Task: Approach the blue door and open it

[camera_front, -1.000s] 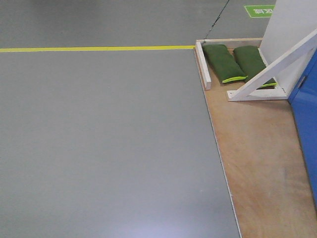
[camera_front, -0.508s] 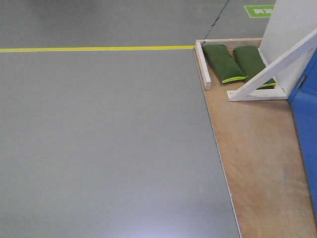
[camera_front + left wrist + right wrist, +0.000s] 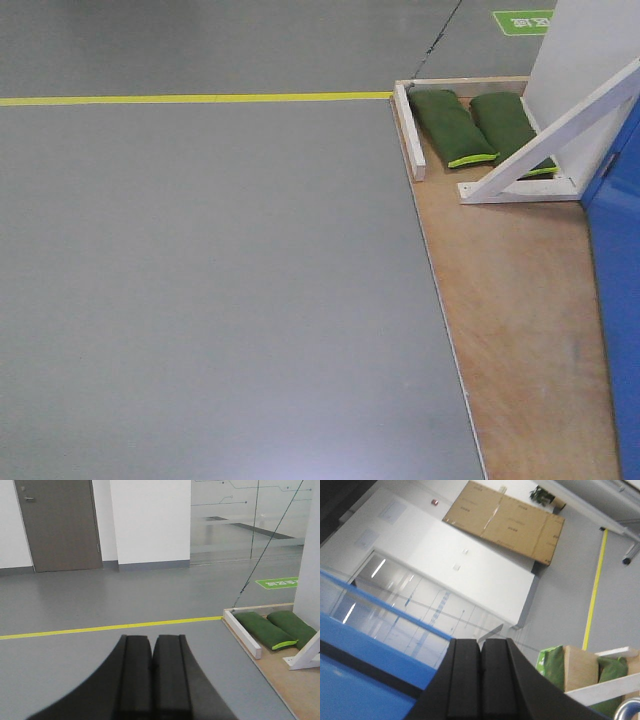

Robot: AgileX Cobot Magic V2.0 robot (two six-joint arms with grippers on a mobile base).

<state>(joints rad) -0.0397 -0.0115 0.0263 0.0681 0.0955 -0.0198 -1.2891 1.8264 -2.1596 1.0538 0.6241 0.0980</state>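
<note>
The blue door shows as a glossy blue strip along the right edge of the front view, standing on a plywood base. It also fills the lower left of the right wrist view, with a black gap along its edge. A curved piece of silver handle shows at that view's bottom right corner. My right gripper is shut with nothing between its fingers, close beside the door. My left gripper is shut and empty, above the grey floor, pointing at the yellow line.
A white frame post with a diagonal brace stands behind the door. Two green sandbags lie on the base behind a white kerb. A yellow floor line crosses the grey floor. A brown door is far off.
The blue door's lower edge has swung left in the front view, so more of the panel shows at the lower right. The base, frame and sandbags stay put.
</note>
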